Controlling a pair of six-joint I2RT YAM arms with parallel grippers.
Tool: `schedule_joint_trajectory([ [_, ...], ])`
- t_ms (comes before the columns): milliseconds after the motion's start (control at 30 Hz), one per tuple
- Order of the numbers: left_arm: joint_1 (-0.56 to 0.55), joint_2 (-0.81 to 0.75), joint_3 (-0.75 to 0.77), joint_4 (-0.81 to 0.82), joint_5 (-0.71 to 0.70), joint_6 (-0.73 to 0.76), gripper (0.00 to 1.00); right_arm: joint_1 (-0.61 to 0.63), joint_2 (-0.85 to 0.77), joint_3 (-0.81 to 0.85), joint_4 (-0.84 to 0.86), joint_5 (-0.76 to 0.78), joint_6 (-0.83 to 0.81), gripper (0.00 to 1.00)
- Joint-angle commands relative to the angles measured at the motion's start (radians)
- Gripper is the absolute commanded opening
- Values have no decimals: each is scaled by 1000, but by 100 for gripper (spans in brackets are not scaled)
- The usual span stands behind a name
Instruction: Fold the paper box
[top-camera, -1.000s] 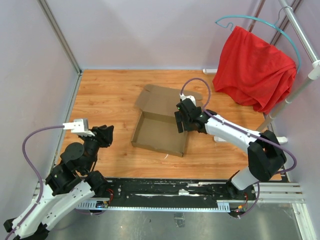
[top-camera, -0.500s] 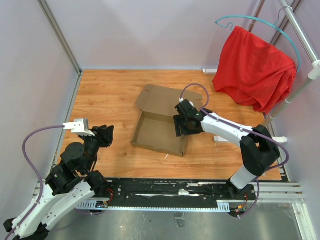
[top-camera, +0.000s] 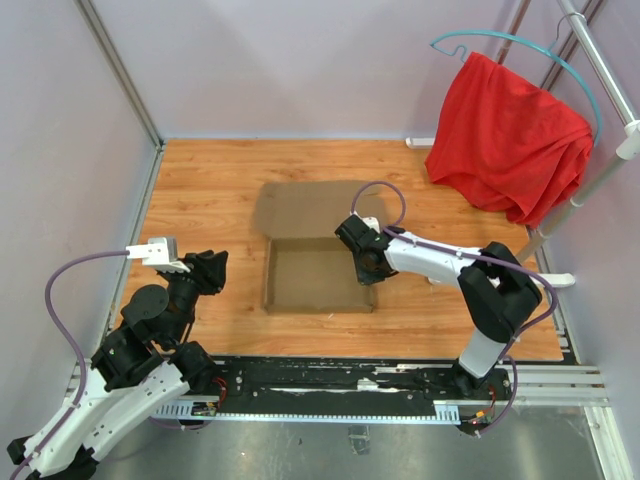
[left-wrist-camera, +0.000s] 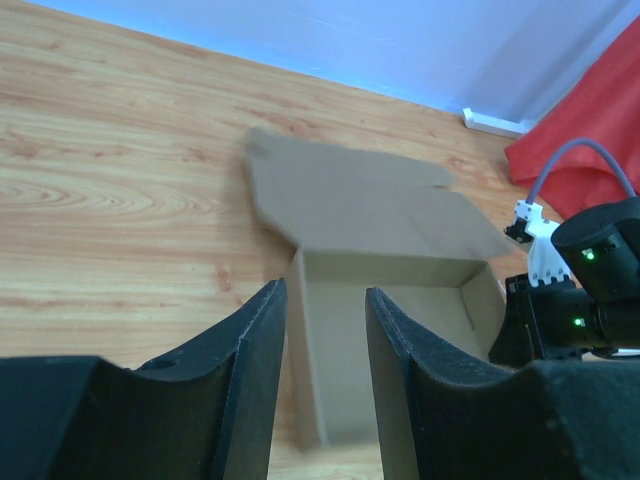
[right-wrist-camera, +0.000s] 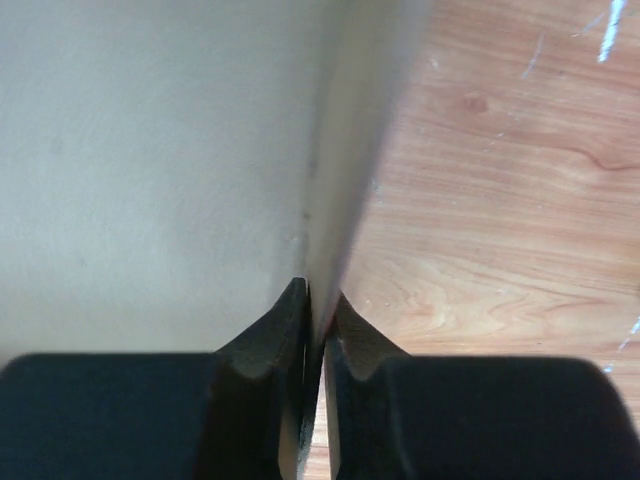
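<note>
1. Reaching in from the near right, the right arm stretches low across the table (top-camera: 210, 190) toward the left, with its elbow bent near the right edge and its wrist at the right-hand side of the paper box (top-camera: 315, 278).
2. The left arm is folded back over its base at the near left. Its wrist is raised and faces the far right, well apart from the carton.
3. The paper box sits at the middle of the table as a shallow tray with its open side up. Its long axis runs roughly left to right. A broad flap lies out from its far wall toward the far side; in the overhead view this flap is blurred.
4. The right gripper (top-camera: 362, 262) is at the tray's right wall. The right wrist view shows its fingertips (right-wrist-camera: 300, 300) pinched almost together on the thin upper edge of that wall, with the pale cardboard (right-wrist-camera: 150, 150) to one side and bare wood to the other.
5. The left gripper (left-wrist-camera: 325, 292) has its jaws parted by a modest gap. It holds nothing and touches nothing.
6. A red cloth (top-camera: 505, 140) hangs at the far right, clear of both arms.
</note>
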Motion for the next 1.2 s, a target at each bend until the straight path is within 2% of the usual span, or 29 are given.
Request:
schedule_joint_trajectory([
  [0,-6,-8,-5,30,3,8,43,6,-6,22,-6,80,-56,7],
  [133,-6,-7,-8,29,2,8,43,0,-2,69,-3,155,-134,6],
  [200,-6,-5,-7,30,3,8,43,-19,3,90,-12,132,-134,7],
  [367,-5,4,-7,27,-1,7,43,-71,3,77,32,19,-26,3],
  [533,-6,14,-8,25,-3,5,43,-86,18,85,44,36,50,1],
  [633,-5,27,-6,23,-3,-1,43,-107,17,50,92,-12,74,2],
  [667,-5,34,-6,22,-2,-6,43,-111,18,47,97,-25,76,5],
  [700,-5,41,-5,18,-3,-13,43,-112,18,45,97,-35,68,14],
  [767,-5,58,-2,19,3,-17,44,-112,7,40,98,-58,47,38],
  [833,-5,88,4,19,-3,-10,45,-113,-32,33,96,-56,24,50],
  [933,-5,134,20,31,-20,2,45,-120,-102,45,66,-17,-14,57],
  [1033,-6,204,44,55,-24,5,47,-177,-147,102,23,-13,-53,59],
  [1100,-5,275,83,64,-39,-11,51,-251,-152,147,21,-57,-91,60],
  [1167,-4,373,144,62,-45,-37,61,-333,-125,207,39,-154,-149,60],
])
